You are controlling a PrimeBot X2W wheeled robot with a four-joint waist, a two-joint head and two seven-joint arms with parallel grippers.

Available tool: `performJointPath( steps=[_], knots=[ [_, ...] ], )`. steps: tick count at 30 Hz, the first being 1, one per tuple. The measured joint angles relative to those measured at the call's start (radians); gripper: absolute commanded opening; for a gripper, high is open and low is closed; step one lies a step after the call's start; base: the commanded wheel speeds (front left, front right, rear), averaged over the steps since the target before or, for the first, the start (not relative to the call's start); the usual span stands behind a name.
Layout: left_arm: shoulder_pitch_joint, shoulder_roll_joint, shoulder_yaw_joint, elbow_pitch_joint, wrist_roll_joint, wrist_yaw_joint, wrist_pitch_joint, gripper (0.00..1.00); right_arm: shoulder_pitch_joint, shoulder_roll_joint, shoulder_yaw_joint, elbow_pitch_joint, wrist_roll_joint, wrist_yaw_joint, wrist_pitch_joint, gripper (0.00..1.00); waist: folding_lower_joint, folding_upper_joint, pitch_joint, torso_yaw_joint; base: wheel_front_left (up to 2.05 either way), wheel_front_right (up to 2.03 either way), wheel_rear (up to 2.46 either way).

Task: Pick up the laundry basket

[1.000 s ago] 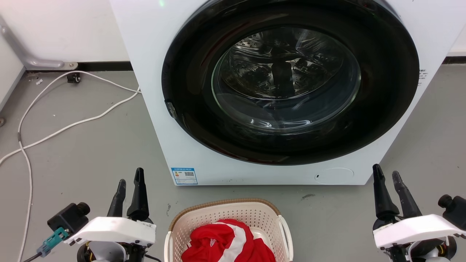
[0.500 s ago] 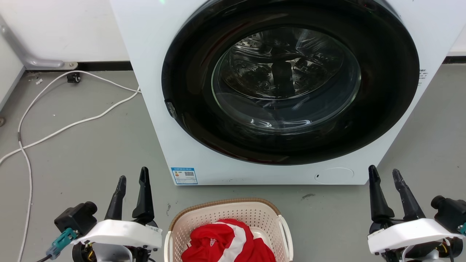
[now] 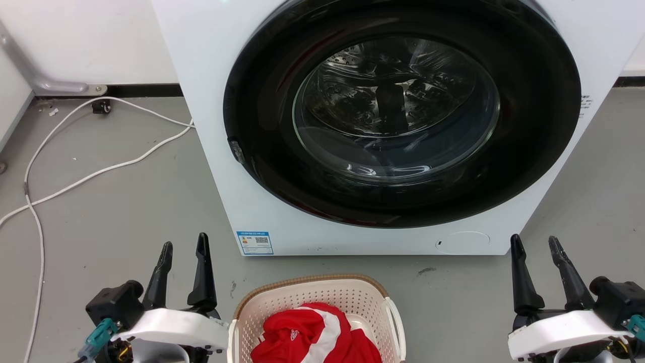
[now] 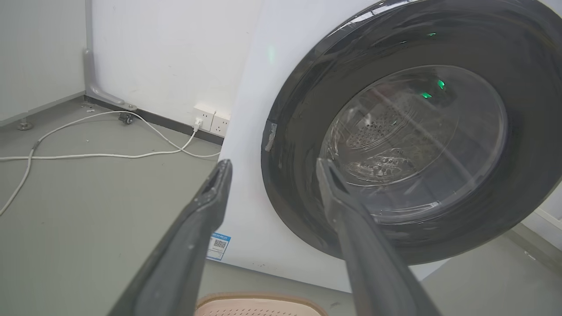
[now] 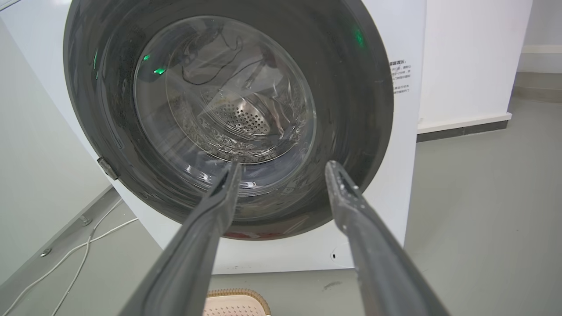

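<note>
Cream-white perforated plastic laundry basket (image 3: 347,295) with a brown woven-look rim and white side handles sits on the grey floor (image 3: 126,217) directly in front of the white front-loading washing machine (image 3: 216,101), close to its base but not touching it. This is the head view. A red garment with a white stripe (image 3: 312,333) lies inside the basket. The machine's round dark door (image 3: 262,151) with its glass window appears to be closed. Left of the machine, a thin white cable (image 3: 101,174) trails across the floor. The left end effector (image 3: 184,242) is in front of the machine's left corner, just beside the basket's left side, its two dark fingers spread apart and holding nothing. The right end effector (image 3: 533,239) is in front of the machine's right corner, well apart from the basket, its fingers likewise spread and empty.

From the left wrist view, the left end effector (image 4: 273,163) points at the washing machine (image 4: 250,109), fingers parted with nothing between them. The laundry basket (image 4: 259,300) shows as a brown rim below the machine's front.

From the right wrist view, the right end effector (image 5: 283,165) points at the machine's door, fingers parted and empty. The laundry basket (image 5: 237,298) peeks in below the machine's front.
</note>
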Motion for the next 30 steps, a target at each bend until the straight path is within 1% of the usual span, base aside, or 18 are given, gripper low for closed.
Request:
performJointPath(
  steps=[13, 16, 30],
  knots=[
    [0.012, 0.000, -0.010, 0.003, 0.127, 0.014, -0.030, 1.00, 0.007, 0.000, -0.003, 0.005, -0.122, 0.000, -0.030, 1.00, 0.0000, 0.0000, 0.000, 0.000, 0.00, 0.00, 0.00],
    [0.013, 0.000, -0.011, 0.003, 0.154, 0.016, -0.035, 1.00, 0.008, 0.000, -0.003, 0.006, -0.130, 0.000, -0.036, 1.00, 0.0000, 0.0000, 0.000, 0.000, 0.00, 0.00, 0.00],
    [0.018, 0.001, -0.021, 0.006, 0.266, 0.027, -0.063, 1.00, 0.020, 0.000, 0.006, 0.000, -0.239, 0.000, -0.065, 1.00, 0.0000, 0.0000, 0.001, 0.001, 0.00, 0.00, 0.00]
  ],
)
